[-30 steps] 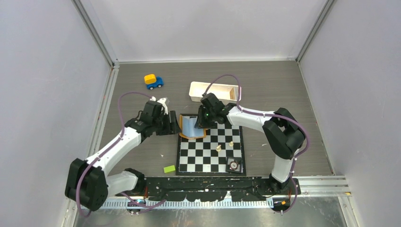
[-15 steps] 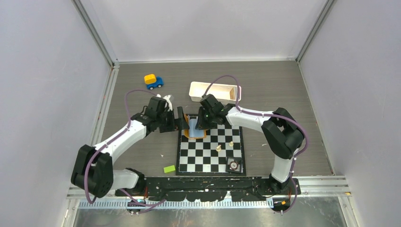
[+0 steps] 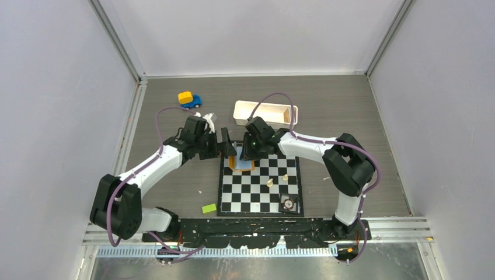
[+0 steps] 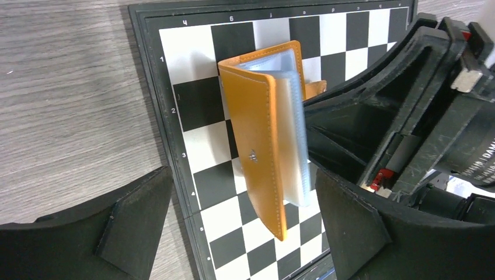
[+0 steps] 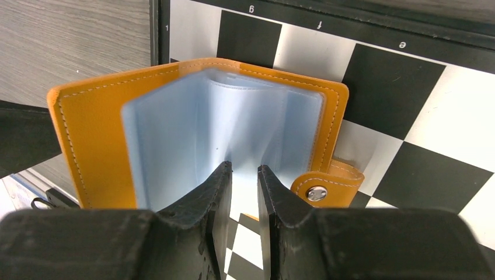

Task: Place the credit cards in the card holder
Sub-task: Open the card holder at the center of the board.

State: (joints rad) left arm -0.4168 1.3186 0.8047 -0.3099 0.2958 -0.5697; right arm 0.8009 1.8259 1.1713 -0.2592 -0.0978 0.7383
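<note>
1. From above, the orange leather-like fold-over card holder is mostly covered by the black left gripper and right gripper.
2. In the right wrist view, the near edge of the clear bluish plastic sleeves is hidden behind the fingers; what is pinched between them cannot be told.
3. The small pale pieces on the black-and-white chessboard are too small to be identified.
</note>
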